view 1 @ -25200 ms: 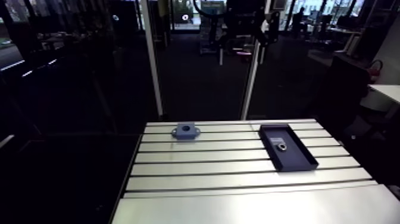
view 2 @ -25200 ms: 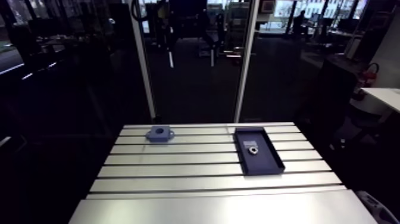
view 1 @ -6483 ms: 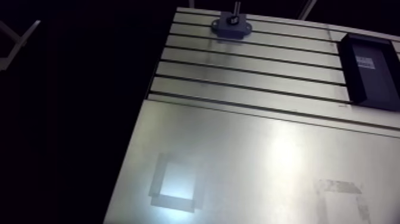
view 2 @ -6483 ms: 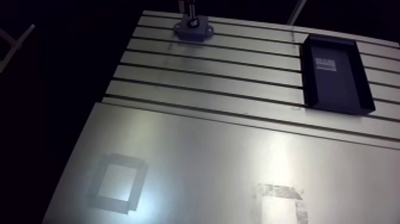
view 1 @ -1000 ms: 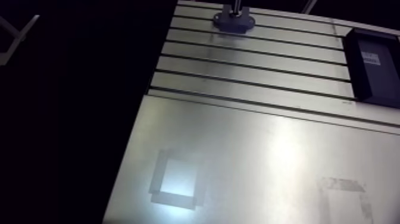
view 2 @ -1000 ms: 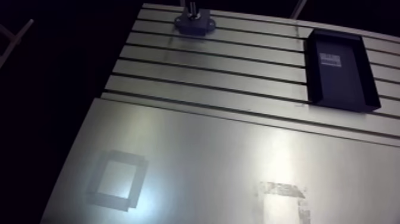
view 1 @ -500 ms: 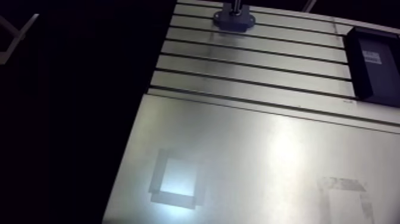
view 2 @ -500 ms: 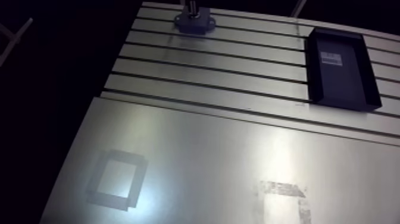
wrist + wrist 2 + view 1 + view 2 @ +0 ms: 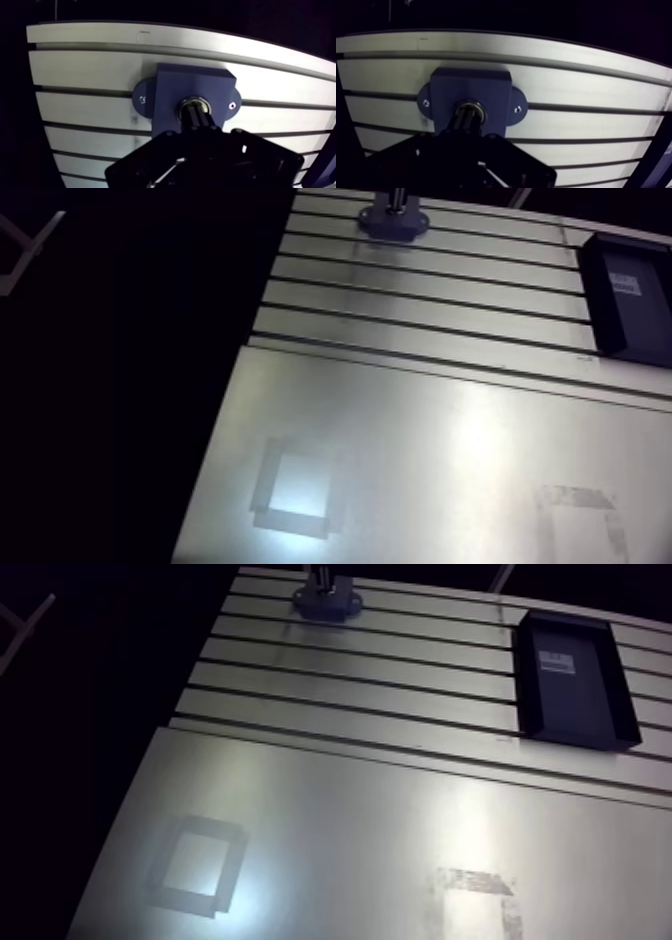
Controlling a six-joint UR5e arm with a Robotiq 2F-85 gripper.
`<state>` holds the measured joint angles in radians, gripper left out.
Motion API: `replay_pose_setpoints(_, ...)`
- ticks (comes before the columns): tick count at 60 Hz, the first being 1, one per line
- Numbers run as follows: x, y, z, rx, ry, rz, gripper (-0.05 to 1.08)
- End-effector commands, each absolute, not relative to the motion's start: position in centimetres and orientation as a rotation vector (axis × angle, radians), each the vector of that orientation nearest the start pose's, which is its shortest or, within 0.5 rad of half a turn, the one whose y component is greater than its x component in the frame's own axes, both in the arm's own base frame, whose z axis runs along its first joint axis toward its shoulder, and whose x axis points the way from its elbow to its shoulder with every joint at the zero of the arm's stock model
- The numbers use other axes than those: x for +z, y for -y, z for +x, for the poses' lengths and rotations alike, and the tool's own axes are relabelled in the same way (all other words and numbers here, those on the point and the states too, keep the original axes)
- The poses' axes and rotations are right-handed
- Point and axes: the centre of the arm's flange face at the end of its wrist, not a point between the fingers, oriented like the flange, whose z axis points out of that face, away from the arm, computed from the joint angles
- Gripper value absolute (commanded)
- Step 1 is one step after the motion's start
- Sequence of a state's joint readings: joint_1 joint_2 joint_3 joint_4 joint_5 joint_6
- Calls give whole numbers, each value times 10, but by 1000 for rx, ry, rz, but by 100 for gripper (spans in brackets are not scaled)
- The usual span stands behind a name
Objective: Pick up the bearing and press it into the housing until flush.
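Observation:
In the wrist view the blue housing point(image 9: 165, 90) sits bolted by two flanges on the slotted table. A shiny bearing ring point(image 9: 196, 100) lies in its round bore. My gripper point(image 9: 196, 114) is shut, fingers together, with their tips down on the bearing's middle, so only the ring's rim shows around them. How deep the bearing sits I cannot tell. In the arm view the housing point(image 9: 393, 222) is at the table's far edge, with the gripper coming straight down onto it.
A dark tray point(image 9: 573, 679) with a white label inside lies on the slotted table point(image 9: 420, 308) to the right of the housing. The near part of the table is a smooth plate point(image 9: 420, 458) with taped square marks.
Much earlier the bearing lay in the tray and the gripper was away from the housing. Over the last frames nothing has visibly moved.

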<state>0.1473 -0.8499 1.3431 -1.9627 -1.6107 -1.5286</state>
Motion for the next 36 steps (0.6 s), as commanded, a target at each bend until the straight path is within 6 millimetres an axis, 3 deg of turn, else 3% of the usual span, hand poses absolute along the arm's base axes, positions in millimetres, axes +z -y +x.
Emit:
replay_pose_setpoints(1,187,233,-688,76,-3040,-163,97)
replay_pose_setpoints(36,182,232,-686,77,-3030,-163,97)
